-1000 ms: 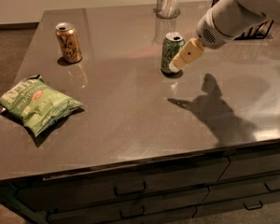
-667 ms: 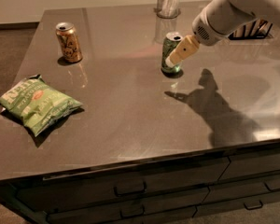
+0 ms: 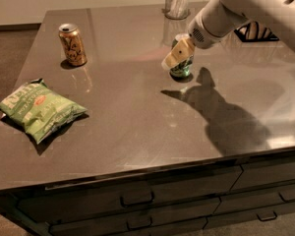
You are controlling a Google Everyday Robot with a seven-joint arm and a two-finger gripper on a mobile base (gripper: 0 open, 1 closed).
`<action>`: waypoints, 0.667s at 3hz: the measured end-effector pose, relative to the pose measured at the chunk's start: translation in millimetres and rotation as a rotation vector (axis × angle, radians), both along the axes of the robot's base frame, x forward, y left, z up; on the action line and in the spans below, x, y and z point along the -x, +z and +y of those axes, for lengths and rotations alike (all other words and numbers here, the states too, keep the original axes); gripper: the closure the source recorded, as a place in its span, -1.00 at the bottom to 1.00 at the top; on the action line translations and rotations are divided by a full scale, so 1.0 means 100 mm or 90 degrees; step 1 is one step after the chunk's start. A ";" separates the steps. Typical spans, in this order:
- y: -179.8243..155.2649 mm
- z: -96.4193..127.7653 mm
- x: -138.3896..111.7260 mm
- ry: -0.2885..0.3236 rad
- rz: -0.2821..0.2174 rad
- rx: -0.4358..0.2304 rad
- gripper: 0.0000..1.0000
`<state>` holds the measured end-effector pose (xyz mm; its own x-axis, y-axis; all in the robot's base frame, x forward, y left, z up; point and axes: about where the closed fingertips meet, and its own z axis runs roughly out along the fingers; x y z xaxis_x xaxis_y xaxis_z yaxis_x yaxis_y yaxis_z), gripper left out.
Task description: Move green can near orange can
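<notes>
Gripper (image 3: 176, 59): positioned at the green can (image 3: 185, 67), with its tan pad across the can's upper front. It is still wide open and not yet clamped on the can.

Green can: upright on the grey countertop (image 3: 137, 127), directly at the gripper, in the rear half of the surface.

Handling assessment: a small aluminium drink can is judged light, with thin walls that would dent under hard pressure. The painted side is smooth and likely to slip. It has a narrow base, so a push high on the body could tip it. Recommended hold is across the mid-body, with moderate force and the can kept vertical.

Destination: the orange can (image 3: 73, 44) stands upright well to the left of the gripper in the camera view, at much the same depth and close to the counter's left edge.

Clearance: the countertop between the gripper and the orange can is bare, so a straight leftward carry looks unobstructed. The green chip bag (image 3: 39, 109) lies left of the gripper and well forward, off that line. A glass tumbler (image 3: 177, 0) stands just behind the gripper, so any rearward drift risks contact. A dark patterned object (image 3: 255, 31) sits to the right, away from the route.

Edge risk: set the can down short of the left edge.
</notes>
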<state>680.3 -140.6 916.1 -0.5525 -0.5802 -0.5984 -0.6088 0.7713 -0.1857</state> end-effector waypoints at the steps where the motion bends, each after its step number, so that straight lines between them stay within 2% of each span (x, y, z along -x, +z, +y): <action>1: -0.06 0.19 -0.03 0.018 0.016 -0.013 -0.62; 2: -0.04 0.30 -0.08 0.030 0.020 -0.020 -0.17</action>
